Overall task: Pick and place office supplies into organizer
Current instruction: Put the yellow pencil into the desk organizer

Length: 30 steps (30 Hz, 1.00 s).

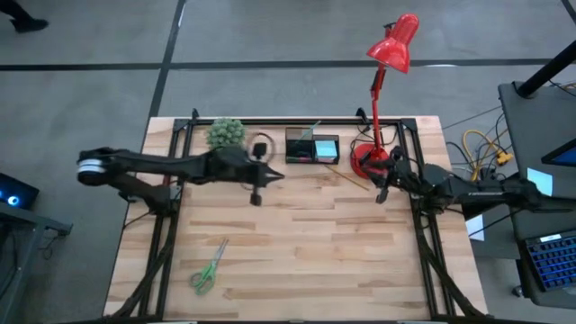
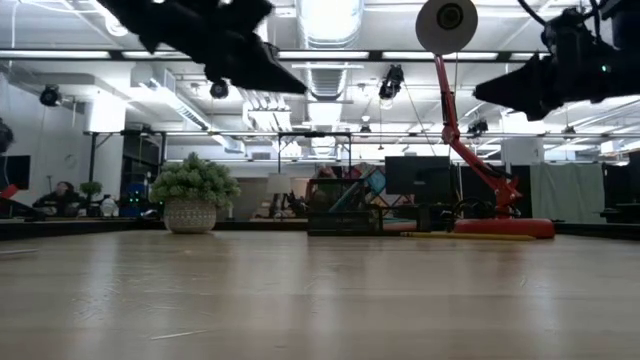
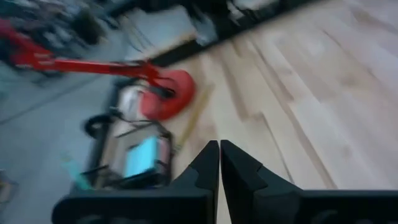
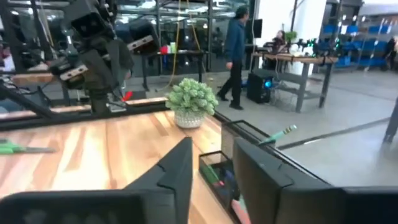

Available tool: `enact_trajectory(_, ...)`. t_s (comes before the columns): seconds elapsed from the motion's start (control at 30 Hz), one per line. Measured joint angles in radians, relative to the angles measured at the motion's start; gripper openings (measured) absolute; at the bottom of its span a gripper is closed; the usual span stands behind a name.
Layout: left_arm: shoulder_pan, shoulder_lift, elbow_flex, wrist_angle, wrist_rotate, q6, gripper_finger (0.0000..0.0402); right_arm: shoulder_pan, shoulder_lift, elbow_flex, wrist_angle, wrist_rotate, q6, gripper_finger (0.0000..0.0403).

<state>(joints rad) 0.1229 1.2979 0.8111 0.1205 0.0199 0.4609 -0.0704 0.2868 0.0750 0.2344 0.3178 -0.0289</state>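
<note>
left claw [image 1: 256,197] clenched and empty, right claw [image 1: 382,193] released beside the organizer [image 1: 312,147]; swinging carelessly risks toppling the red lamp [image 1: 389,54], and the scissors [image 1: 209,269] lie unpicked on the worktop [image 1: 297,243].

The left arm reaches in from the left edge of the high view across the upper middle of the frame, its gripper [image 1: 256,196] pointing rightward with fingers [image 3: 208,168] pressed together and nothing between them. The right arm enters from the right edge at mid-height; its gripper [image 1: 382,191] has its fingers [image 4: 180,165] parted and empty.
</note>
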Motion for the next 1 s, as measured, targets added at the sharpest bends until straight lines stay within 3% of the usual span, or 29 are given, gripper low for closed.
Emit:
enact_trajectory(0.17, 0.002, -0.155, -0.143, 0.174, -0.067, -0.037, 0.0000, 0.000, 0.142, 0.132, -0.152, 0.024, 0.071, 0.0148)
enact_trajectory(0.37, 0.002, -0.258, -0.263, 0.322, -0.108, -0.037, 0.0000, -0.002, 0.341, 0.333, -0.398, 0.026, 0.197, 0.0166)
enact_trajectory(0.83, 0.002, -0.303, -0.279, 0.314, -0.110, -0.036, 0.0000, -0.048, 0.777, 0.707, -0.894, 0.023, 0.386, 0.0149)
enact_trajectory(1.0, 0.002, -0.304, -0.293, 0.311, -0.111, -0.036, 0.0000, -0.084, 0.927, 0.798, -0.968, -0.051, 0.422, 0.0160)
